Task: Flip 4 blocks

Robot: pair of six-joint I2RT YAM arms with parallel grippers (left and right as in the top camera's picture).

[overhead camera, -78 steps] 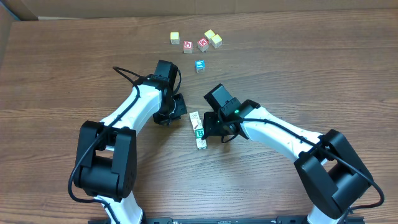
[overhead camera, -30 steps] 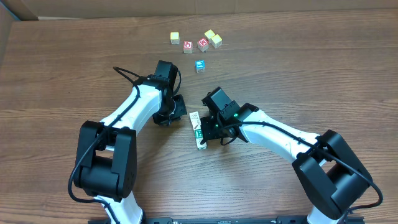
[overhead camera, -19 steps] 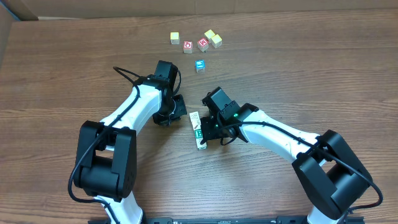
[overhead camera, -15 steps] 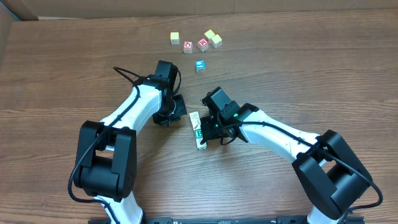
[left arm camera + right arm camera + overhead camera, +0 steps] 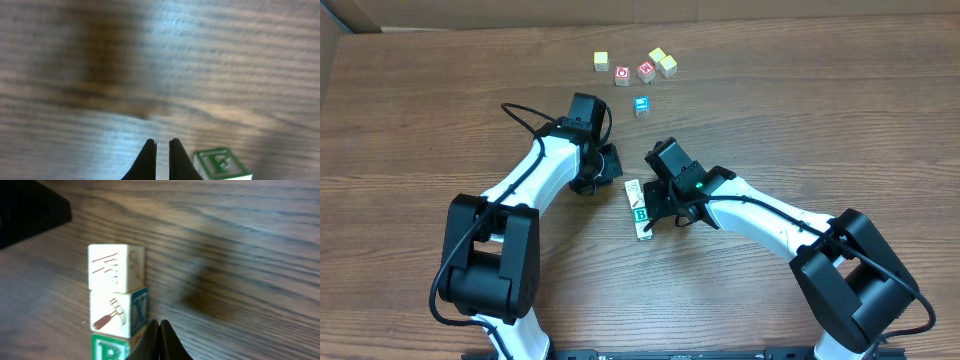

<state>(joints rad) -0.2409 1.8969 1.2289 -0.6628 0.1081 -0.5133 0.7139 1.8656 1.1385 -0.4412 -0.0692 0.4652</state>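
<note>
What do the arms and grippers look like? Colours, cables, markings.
The left arm and right arm have white links, black joints, black bases. A thin black cable loops off the left arm. A green light glows on the right wrist. The left gripper and right gripper have slim tapered black fingers.

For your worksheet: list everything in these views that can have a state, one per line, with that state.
left end effector: shut, holding nothing.
right end effector: shut, holding nothing, tips at the row's side.
row of blocks: lying in a line, neighbours touching.
green B block: in the row, B face up.
far cubes: loose on the table, ungripped.
</note>
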